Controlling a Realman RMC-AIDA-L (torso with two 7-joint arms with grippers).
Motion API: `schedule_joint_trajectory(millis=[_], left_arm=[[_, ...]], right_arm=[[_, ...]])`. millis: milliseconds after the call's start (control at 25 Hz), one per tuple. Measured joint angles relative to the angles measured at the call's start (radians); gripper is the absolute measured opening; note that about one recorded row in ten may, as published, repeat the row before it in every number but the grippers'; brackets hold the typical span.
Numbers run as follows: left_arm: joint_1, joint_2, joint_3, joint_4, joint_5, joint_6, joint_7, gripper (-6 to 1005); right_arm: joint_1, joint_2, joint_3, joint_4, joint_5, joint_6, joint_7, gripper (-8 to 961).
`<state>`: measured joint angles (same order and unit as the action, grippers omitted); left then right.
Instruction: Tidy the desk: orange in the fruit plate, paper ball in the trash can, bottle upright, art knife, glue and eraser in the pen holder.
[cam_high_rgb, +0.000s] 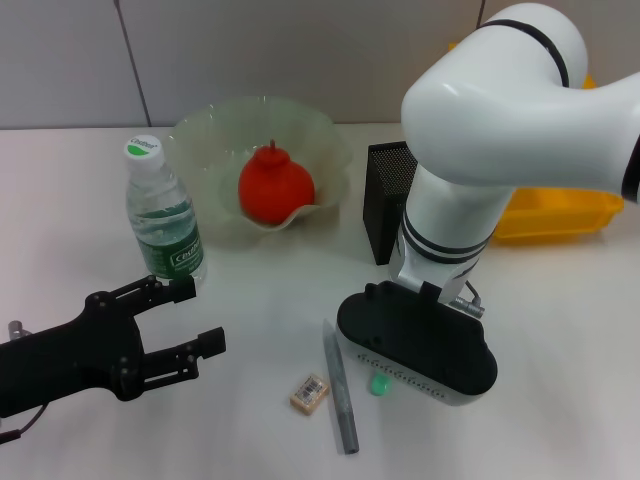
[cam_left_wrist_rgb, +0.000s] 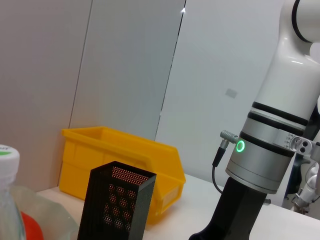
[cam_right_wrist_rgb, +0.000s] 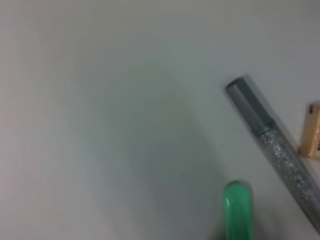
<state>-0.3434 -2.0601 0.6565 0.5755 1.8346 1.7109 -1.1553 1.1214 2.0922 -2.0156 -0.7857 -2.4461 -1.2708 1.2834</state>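
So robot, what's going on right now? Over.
Left gripper open, raised beside the upright bottle. Right arm down over the green glue; fingers hidden. Orange in plate. Knife and eraser still on desk.

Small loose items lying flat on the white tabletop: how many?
3, near the front: a tan barcode-labelled eraser block, a grey glittery pen-shaped stick beside it, and a green object partly hidden under the right gripper; more may be hidden.
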Motion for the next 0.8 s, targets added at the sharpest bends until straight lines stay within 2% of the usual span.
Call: schedule_joint_trajectory(millis=[360,800], left_arm=[[0.000,0.000,0.000,0.003,0.000,-0.001,-0.010,811],[0.001,0.000,0.000,0.000,0.000,-0.003,-0.011,811]], right_arm=[[0.005,0.000,-0.005,0.008,0.000,0.007,-0.002,305],[0.002,0.000,-0.023,0.015,0.001,0.025,-0.003,306]])
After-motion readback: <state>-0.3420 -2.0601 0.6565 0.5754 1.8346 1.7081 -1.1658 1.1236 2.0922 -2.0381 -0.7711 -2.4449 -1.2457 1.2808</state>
